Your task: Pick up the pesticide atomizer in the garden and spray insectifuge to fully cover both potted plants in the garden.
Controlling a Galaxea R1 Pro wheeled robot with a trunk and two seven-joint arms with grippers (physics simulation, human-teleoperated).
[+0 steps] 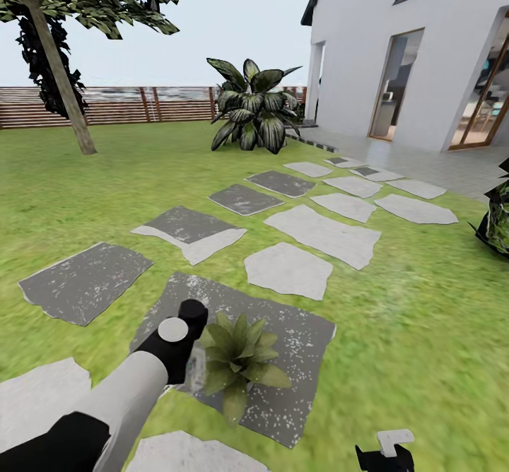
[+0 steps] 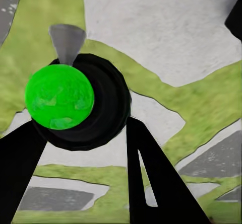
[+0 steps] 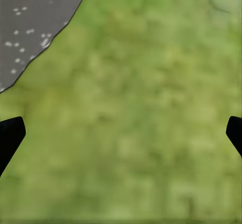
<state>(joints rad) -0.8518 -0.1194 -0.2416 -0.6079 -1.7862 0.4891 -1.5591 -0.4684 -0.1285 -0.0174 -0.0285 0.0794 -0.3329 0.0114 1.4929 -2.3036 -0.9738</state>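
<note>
My left gripper [image 1: 185, 348] reaches out low over a dark speckled slab [image 1: 304, 345] and is shut on the pesticide atomizer [image 2: 75, 100]. In the left wrist view the atomizer is a round dark bottle with a bright green mark and a grey nozzle, held between the two black fingers [image 2: 151, 168]. Right beside the gripper stands one potted plant [image 1: 239, 359], a small rosette of pointed green leaves on that slab. My right gripper [image 1: 385, 452] hangs at the view's lower edge. It is open over bare grass, its fingers [image 3: 10, 133] wide apart.
Grey stepping slabs [image 1: 322, 232] run across the lawn toward a white house [image 1: 396, 48]. A big broad-leaved bush [image 1: 254, 108] stands at the back, with a tree [image 1: 60, 69] and a brown slatted fence [image 1: 141, 104] behind. A dark leafy plant [image 1: 497, 217] is cut off at the right edge.
</note>
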